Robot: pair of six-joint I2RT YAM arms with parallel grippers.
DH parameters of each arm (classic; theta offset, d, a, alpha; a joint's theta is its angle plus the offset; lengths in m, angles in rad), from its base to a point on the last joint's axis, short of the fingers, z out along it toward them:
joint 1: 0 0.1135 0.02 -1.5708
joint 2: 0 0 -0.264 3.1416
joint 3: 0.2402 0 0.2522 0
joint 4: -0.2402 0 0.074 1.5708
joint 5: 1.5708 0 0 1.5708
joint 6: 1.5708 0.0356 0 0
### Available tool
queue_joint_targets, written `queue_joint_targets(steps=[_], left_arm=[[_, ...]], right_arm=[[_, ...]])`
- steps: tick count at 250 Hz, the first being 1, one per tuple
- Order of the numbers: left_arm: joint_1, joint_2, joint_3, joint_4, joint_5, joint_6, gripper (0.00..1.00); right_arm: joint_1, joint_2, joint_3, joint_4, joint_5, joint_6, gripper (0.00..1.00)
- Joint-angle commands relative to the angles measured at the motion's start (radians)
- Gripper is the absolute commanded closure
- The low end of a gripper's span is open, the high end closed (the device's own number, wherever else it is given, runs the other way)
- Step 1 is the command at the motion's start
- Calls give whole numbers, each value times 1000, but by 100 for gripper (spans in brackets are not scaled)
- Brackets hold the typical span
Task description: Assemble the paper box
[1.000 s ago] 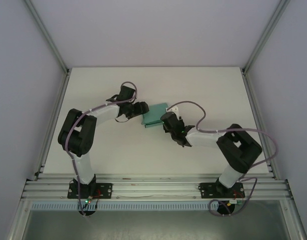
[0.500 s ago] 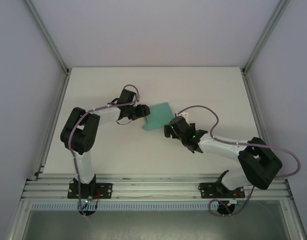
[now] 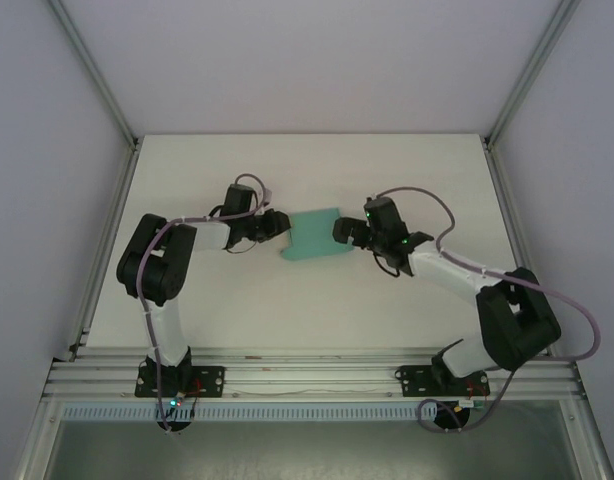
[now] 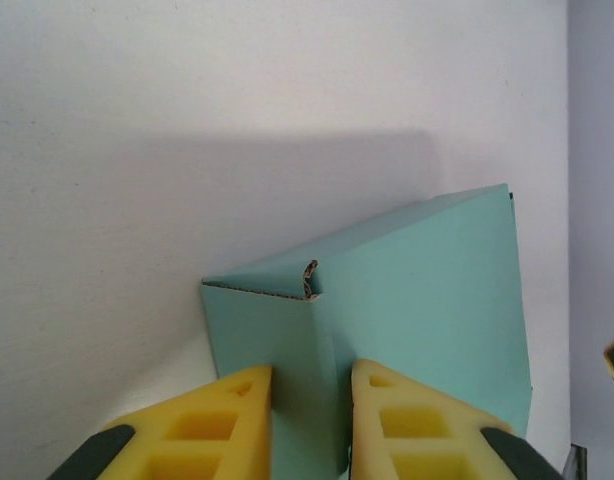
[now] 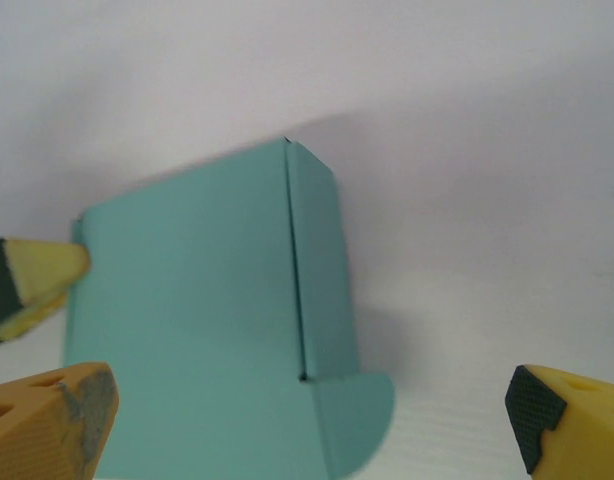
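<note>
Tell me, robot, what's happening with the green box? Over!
Left gripper shut on paper box end. Right gripper open at opposite end. One rounded tab sticking out.

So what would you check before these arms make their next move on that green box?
1. Paper box lies on the table between both arms: ok.
2. Left fingers straddle its folded corner: ok.
3. Left fingers actually clamp it: cannot tell.
4. Right fingers spread wide, facing the box: ok.
5. Rounded tab tucked in: not ok, it sticks out.
</note>
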Motion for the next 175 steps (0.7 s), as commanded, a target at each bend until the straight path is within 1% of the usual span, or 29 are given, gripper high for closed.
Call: queue_joint_targets(steps=[1, 30, 43, 64, 82, 124, 155, 175], left_arm=[[24, 43, -58, 24, 25, -20, 80], [40, 50, -82, 77, 51, -42, 83], [48, 54, -96, 116, 68, -55, 88], [61, 61, -111, 149, 81, -70, 88], [61, 59, -115, 154, 82, -57, 88], [64, 73, -108, 161, 94, -41, 88], [67, 88, -102, 185, 123, -46, 87], [68, 84, -102, 207, 129, -48, 85]], right_arm=[[-48, 73, 49, 20, -207, 39, 0], [-83, 164, 99, 27, -288, 69, 0], [-92, 203, 118, 28, -325, 81, 0], [-96, 256, 136, 63, -397, 95, 1], [-96, 303, 144, 140, -484, 129, 2], [-96, 384, 166, 286, -640, 210, 13], [-97, 400, 178, 317, -673, 231, 21], [-97, 393, 177, 324, -674, 235, 34]])
